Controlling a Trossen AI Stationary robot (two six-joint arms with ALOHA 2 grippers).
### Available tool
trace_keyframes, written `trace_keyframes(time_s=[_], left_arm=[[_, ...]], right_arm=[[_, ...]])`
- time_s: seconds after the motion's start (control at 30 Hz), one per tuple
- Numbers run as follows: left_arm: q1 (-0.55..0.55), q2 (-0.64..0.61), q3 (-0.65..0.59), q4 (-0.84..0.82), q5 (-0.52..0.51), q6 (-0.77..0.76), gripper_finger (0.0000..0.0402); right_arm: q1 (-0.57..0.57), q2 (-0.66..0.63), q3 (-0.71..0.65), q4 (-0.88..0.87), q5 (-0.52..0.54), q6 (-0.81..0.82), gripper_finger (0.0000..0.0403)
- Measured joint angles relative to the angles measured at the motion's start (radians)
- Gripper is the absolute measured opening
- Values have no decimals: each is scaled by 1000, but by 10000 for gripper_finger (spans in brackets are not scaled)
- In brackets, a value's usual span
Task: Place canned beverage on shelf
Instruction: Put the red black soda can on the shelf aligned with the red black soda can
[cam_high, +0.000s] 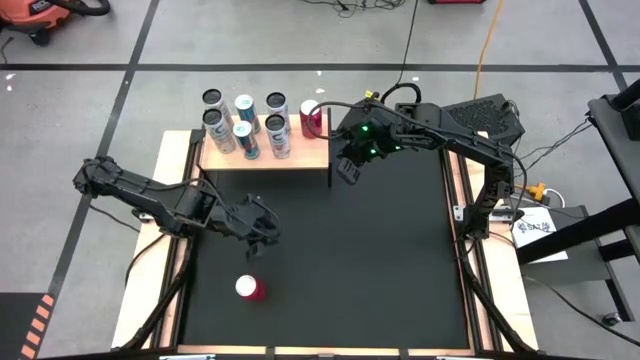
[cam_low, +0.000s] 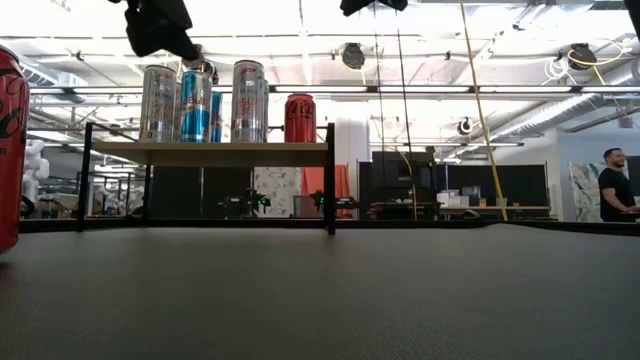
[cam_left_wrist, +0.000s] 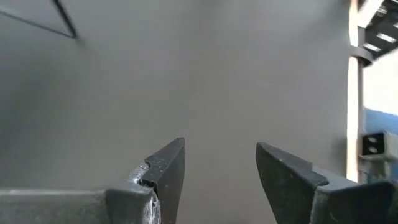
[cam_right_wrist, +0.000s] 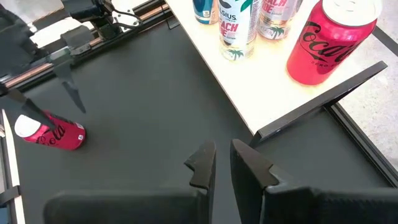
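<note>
A red can (cam_high: 248, 288) stands upright on the black table near its front left; it also shows large at the low view's left edge (cam_low: 8, 150). The wooden shelf (cam_high: 300, 152) at the table's far edge carries several silver cans (cam_high: 245, 125) and a red can (cam_right_wrist: 329, 40) at its right end. My left gripper (cam_high: 258, 238) hangs open above the table, a little to the far side of the standing red can, with only bare table between its fingers (cam_left_wrist: 168, 168). My right gripper (cam_right_wrist: 222, 158) hovers slightly open, empty, just in front of the shelf's right near corner.
Narrow wooden strips (cam_high: 178, 200) edge the table's left and right sides. The shelf's black legs (cam_low: 330, 180) stand on the far part of the table. The middle and right of the table (cam_high: 380, 260) are bare. A person (cam_low: 615, 185) stands in the room far behind.
</note>
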Motion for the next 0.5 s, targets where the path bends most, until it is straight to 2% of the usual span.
trace_keyframes(time_s=[0.23, 0.5], left_arm=[[0, 0, 0, -120, -142, -13, 201], [0, 0, 0, -114, -177, -54, 201]], right_arm=[[0, 0, 0, 0, 0, 0, 34], [0, 0, 0, 0, 0, 0, 34]])
